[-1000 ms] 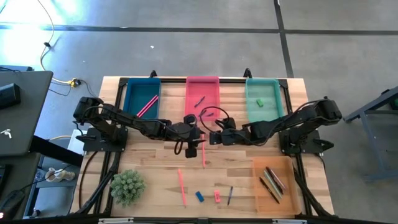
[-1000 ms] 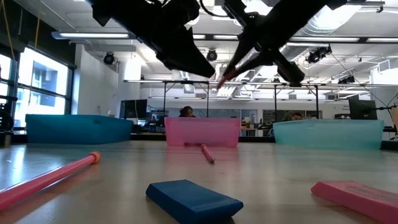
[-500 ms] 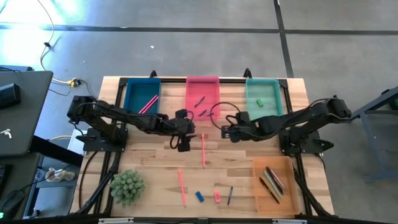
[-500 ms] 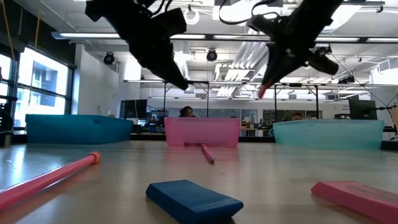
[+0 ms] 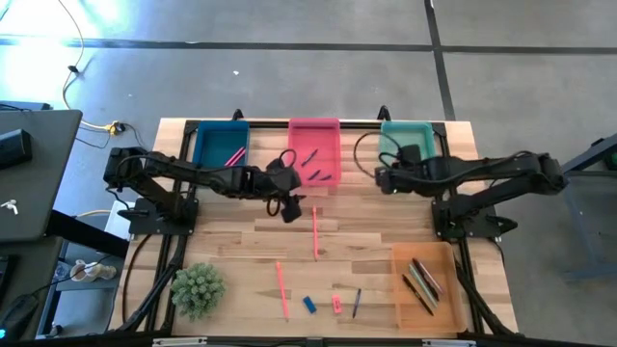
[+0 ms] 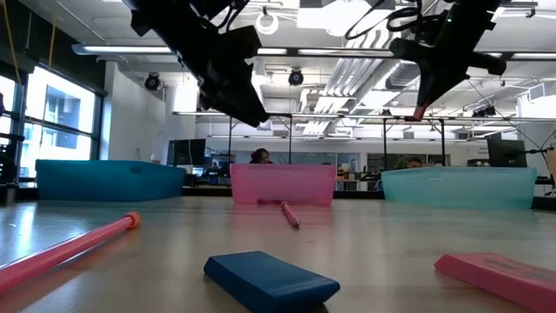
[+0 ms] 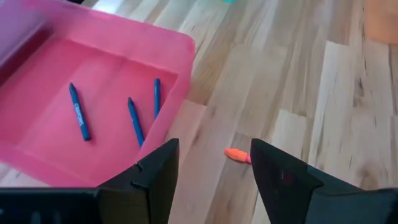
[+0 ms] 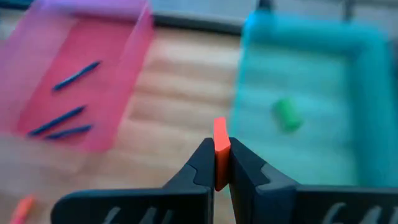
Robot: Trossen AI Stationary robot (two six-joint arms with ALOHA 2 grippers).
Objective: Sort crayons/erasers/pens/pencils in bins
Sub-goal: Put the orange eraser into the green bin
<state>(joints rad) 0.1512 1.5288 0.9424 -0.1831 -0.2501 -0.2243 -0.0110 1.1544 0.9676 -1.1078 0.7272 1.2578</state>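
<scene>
My right end effector [image 8: 221, 163] pinches a red eraser [image 8: 221, 151] upright, hovering beside the teal bin [image 5: 406, 152] where a green eraser [image 8: 286, 114] lies, ready for dropping. My left end effector [image 7: 213, 163] hangs spread, empty, near the pink bin [image 7: 180, 46].

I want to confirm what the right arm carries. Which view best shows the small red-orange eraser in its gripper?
The right wrist view: the small red-orange eraser sits pinched between the right gripper's dark fingers. The low view shows only its tip; the high view hides it, and the left wrist view misses it.
</scene>
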